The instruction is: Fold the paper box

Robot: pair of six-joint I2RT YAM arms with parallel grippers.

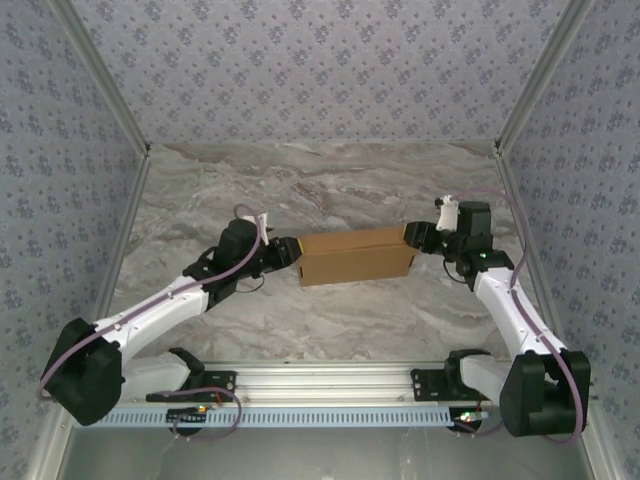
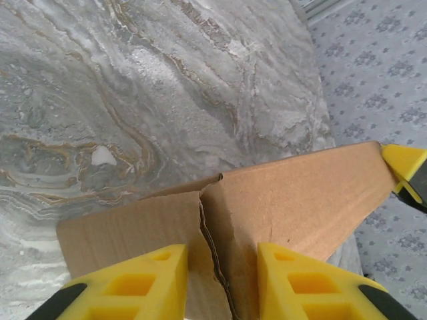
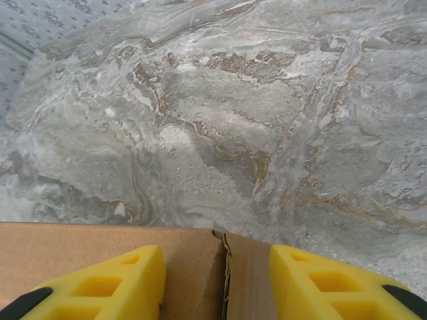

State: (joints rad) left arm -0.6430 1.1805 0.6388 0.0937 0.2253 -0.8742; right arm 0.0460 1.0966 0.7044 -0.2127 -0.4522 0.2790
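The paper box is a plain brown cardboard box lying lengthwise in the middle of the marble table. My left gripper is at its left end. In the left wrist view the yellow jaws stand partly apart over the cardboard, astride a raised corner seam, with a small gap on either side. My right gripper is at the box's right end. Its jaws also stand apart over the cardboard, a flap seam between them. One right fingertip shows at the box's far corner.
The marble table is bounded by patterned walls at the back and both sides, with metal posts at the far corners. A metal rail carrying the arm bases runs along the near edge. Bare marble lies beyond and in front of the box.
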